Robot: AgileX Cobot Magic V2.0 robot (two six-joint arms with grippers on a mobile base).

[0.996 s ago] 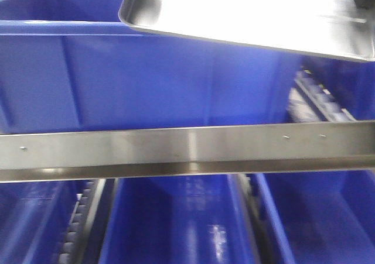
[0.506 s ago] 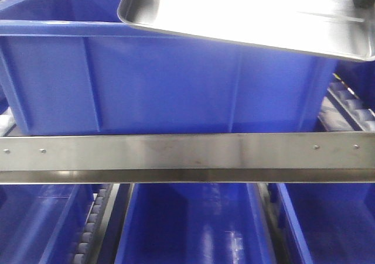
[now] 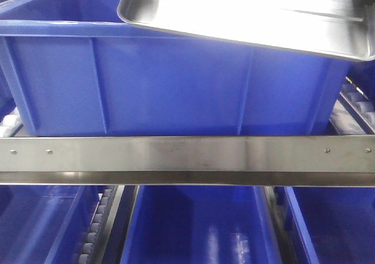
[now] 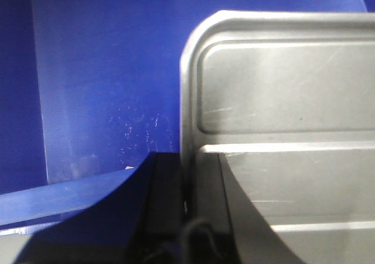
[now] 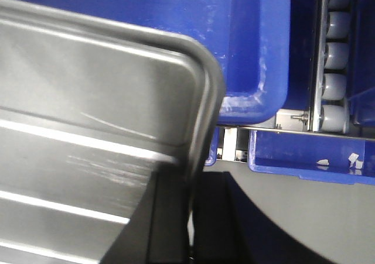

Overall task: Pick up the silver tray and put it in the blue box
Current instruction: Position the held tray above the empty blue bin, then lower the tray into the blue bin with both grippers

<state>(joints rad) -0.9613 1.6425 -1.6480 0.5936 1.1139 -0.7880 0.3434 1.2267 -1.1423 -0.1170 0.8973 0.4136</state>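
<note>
The shiny rectangular ridged steel tray [image 3: 246, 12] is being held tilted above the large deep blue plastic crate [image 3: 176, 88], at twelve o'clock. Its rim is being clamped by the left gripper [image 4: 186, 176] and the right gripper [image 5: 192, 185]. Beside the crate, grey conveyor rollers [image 3: 357, 106] are being shown at three o'clock and a brushed steel rail [image 3: 187, 156] at six.

tray [image 3: 246, 9]: 1 | top box [image 3: 176, 82]: 1 | lower boxes [image 3: 199, 229]: 3 | steel rail [image 3: 187, 158]: 1 | roller tracks [image 3: 96, 229]: at least 3 in sight

The blue box [image 3: 170, 82] sits on a roller shelf [image 5: 335, 56] behind its steel rail [image 3: 187, 158]
</note>
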